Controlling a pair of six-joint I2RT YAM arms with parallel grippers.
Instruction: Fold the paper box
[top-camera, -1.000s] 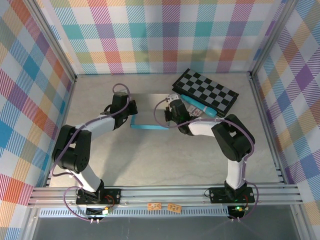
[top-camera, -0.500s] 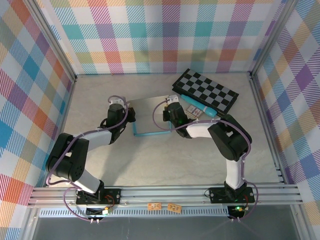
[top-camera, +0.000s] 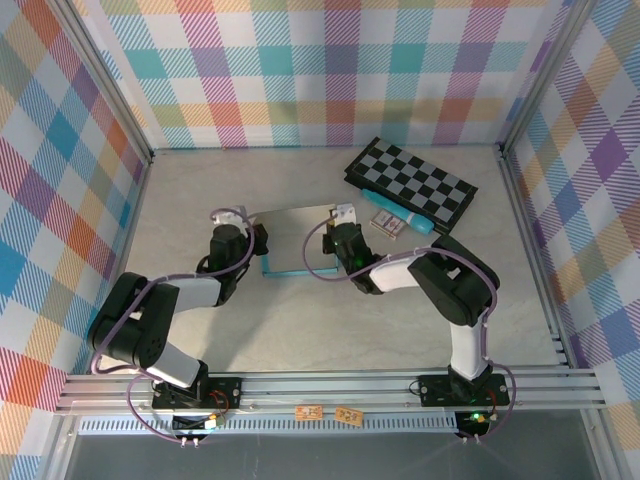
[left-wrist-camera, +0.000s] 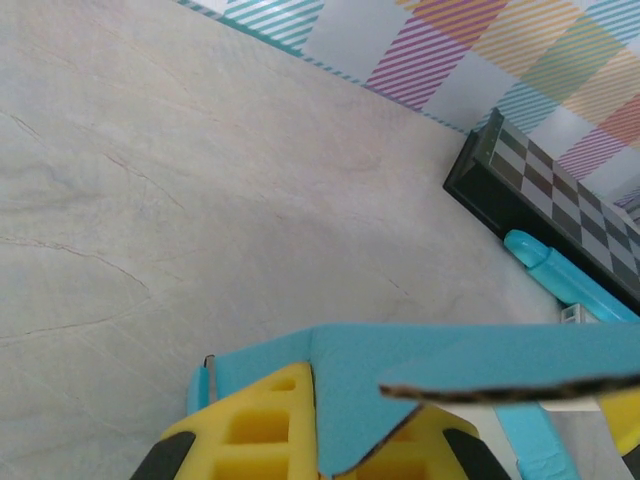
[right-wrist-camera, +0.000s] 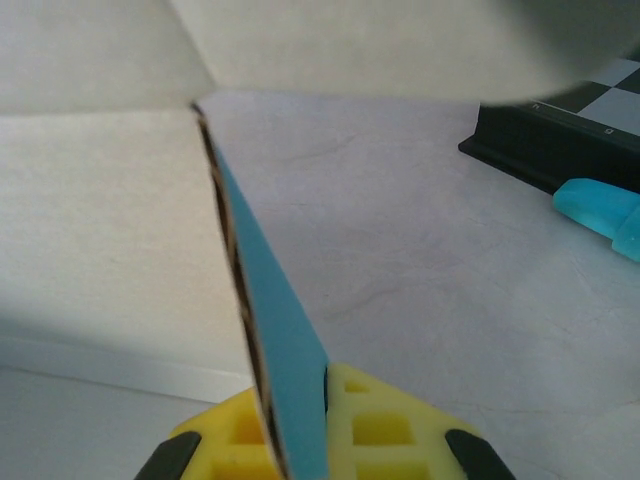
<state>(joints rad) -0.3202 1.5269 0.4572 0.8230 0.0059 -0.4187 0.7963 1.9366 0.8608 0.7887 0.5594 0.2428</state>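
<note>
The paper box (top-camera: 300, 240) is a teal cardboard sheet whose grey-white inner face shows from above, with teal flaps folded up along its left and near edges. My left gripper (top-camera: 257, 240) is shut on the left flap. In the left wrist view the teal cardboard (left-wrist-camera: 400, 360) is pinched between the yellow fingers (left-wrist-camera: 255, 425) of that gripper (left-wrist-camera: 318, 405). My right gripper (top-camera: 338, 240) is shut on the right edge. In the right wrist view a teal flap (right-wrist-camera: 275, 320) stands on edge in that gripper (right-wrist-camera: 300, 425), with the pale inner panel (right-wrist-camera: 100, 200) to its left.
A black-and-grey checkerboard (top-camera: 412, 180) lies at the back right, with a slim teal tube (top-camera: 398, 212) along its near side and a small card (top-camera: 387, 224) beside that. Plaid walls enclose the table on three sides.
Both grippers have come toward the near side with the sheet between them. The sheet's pale face has shifted nearer.
</note>
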